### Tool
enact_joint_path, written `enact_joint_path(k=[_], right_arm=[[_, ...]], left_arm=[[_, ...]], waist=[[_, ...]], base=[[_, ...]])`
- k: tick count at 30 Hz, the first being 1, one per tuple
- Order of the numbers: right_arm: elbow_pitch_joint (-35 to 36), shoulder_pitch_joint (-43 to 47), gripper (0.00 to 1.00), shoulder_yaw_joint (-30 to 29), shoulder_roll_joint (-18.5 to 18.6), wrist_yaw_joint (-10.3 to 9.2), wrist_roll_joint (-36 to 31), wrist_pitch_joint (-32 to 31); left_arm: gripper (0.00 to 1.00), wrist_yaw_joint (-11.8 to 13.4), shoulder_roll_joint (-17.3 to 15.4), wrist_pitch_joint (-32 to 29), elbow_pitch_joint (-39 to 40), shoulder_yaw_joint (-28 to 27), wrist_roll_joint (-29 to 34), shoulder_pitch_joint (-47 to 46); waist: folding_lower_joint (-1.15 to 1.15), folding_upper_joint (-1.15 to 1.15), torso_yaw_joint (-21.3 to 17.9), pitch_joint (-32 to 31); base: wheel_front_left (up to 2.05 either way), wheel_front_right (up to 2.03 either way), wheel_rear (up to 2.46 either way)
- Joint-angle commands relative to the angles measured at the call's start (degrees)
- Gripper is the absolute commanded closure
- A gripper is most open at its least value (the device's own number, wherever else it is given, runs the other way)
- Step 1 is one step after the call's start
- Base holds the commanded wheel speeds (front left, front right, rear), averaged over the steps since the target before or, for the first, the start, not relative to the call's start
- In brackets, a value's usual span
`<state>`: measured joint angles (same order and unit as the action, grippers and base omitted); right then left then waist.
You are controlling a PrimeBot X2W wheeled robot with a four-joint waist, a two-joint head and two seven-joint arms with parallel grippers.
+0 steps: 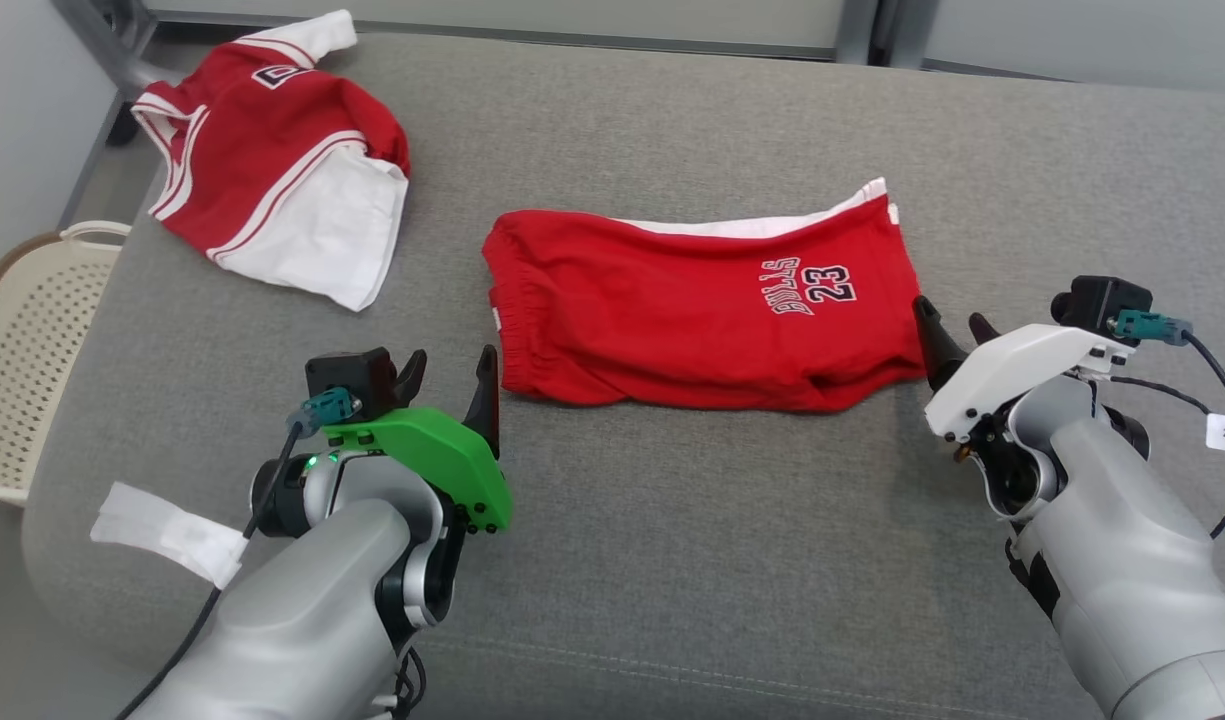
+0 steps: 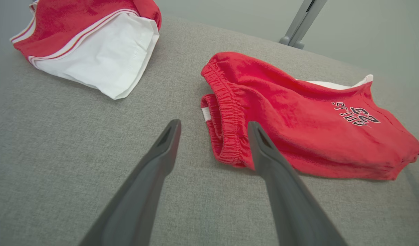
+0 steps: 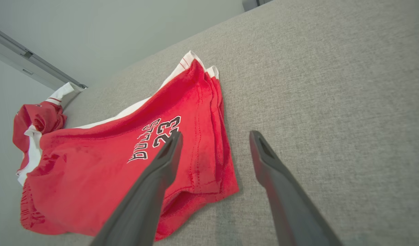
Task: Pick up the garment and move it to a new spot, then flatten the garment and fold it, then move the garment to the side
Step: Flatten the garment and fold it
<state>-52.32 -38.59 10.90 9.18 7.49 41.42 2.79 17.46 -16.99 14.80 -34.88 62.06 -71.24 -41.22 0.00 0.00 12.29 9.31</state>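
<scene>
The garment (image 1: 702, 305) is a pair of red shorts with "BULLS 23" printed on it, lying folded in the middle of the grey padded surface (image 1: 672, 520). My left gripper (image 1: 450, 372) stands open just off the shorts' near-left corner, holding nothing. In the left wrist view the garment (image 2: 298, 119) has its elastic waistband lying just beyond the open left gripper (image 2: 214, 128). My right gripper (image 1: 955, 328) is open at the shorts' right edge. From the right wrist, the garment (image 3: 127, 164) lies under and left of the open right gripper (image 3: 214, 138).
A second red and white garment (image 1: 277, 165) lies crumpled at the far left corner, also in the left wrist view (image 2: 89, 41). A cream perforated basket (image 1: 27, 350) stands beside the surface's left edge. A metal post (image 2: 300, 24) rises beyond the far edge.
</scene>
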Motion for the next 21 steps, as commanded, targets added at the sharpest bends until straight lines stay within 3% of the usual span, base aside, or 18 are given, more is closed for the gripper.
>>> enact_joint_path(k=[1,10,17,18,19,21], right_arm=[[-2.5,-1.5,0.0,-0.4,0.2,0.0,-0.9,0.3],[-14.8,-5.9,0.0,-2.1,0.7,0.0,-3.6,1.6],[-17.3,-6.8,0.0,-1.4,-0.5,0.0,-3.5,1.5],[-17.4,-6.9,0.05,-1.3,-0.7,0.0,-3.4,1.5],[-17.6,-7.0,0.25,-1.2,-0.8,0.0,-3.3,1.5],[-18.2,-7.3,0.45,-1.6,-0.4,0.0,-3.0,2.1]], left_arm=[[0.0,1.4,-0.7,0.4,2.9,-1.6,2.2,1.8],[0.0,5.5,-1.9,0.4,16.3,-4.5,9.3,8.1],[0.0,7.4,-2.7,0.4,21.2,-5.9,11.6,10.2],[0.0,7.7,-2.9,0.4,21.7,-6.2,11.8,10.4],[0.0,7.9,-3.0,0.4,22.2,-6.4,12.0,10.5],[0.0,8.1,-3.2,0.4,22.9,-6.8,12.3,10.7]], waist=[[0.0,0.0,4.2,-0.1],[0.0,0.0,7.3,0.5],[0.0,0.0,7.2,0.8],[0.0,0.0,7.1,0.9],[0.0,0.0,7.1,1.0],[0.0,0.0,7.0,1.2]], base=[[0.0,0.0,0.0],[0.0,0.0,0.0],[0.0,0.0,0.0],[0.0,0.0,0.0],[0.0,0.0,0.0],[0.0,0.0,0.0]])
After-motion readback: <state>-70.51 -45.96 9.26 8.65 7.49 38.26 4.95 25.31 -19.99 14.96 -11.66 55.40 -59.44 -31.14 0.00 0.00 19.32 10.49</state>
